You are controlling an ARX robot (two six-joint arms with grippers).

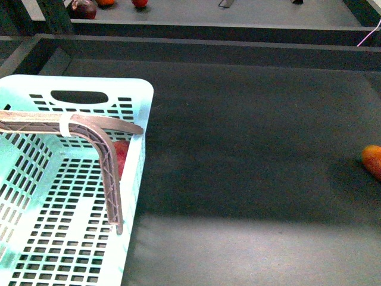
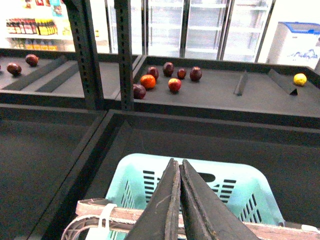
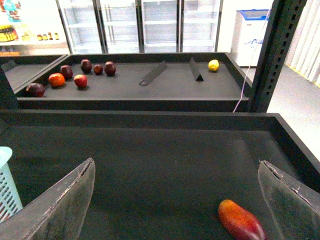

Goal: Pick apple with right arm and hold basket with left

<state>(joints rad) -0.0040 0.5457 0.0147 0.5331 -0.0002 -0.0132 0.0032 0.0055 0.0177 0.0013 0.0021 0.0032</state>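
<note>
The mint-turquoise basket (image 1: 89, 84) stands at the near left, its brown latticed handle (image 1: 106, 156) with white tape bent over it. A red round fruit (image 1: 123, 156), seemingly the apple, lies inside against the basket's right wall, mostly hidden by the handle. My left gripper (image 2: 178, 162) is shut, empty, above the basket (image 2: 140, 162) and its handle; it is out of the front view. My right gripper (image 3: 175, 162) is open and empty over the dark surface, with the basket's corner (image 3: 5, 182) off to one side. It is also out of the front view.
An oblong orange-red fruit (image 1: 372, 161) lies at the right edge, and shows between my right fingers (image 3: 241, 221). The back shelf holds dark purple fruits (image 2: 139, 91), an orange one (image 2: 148, 81), a red one (image 2: 174, 85) and a yellow one (image 3: 213, 65). A raised dark ledge (image 1: 208, 47) separates the shelves.
</note>
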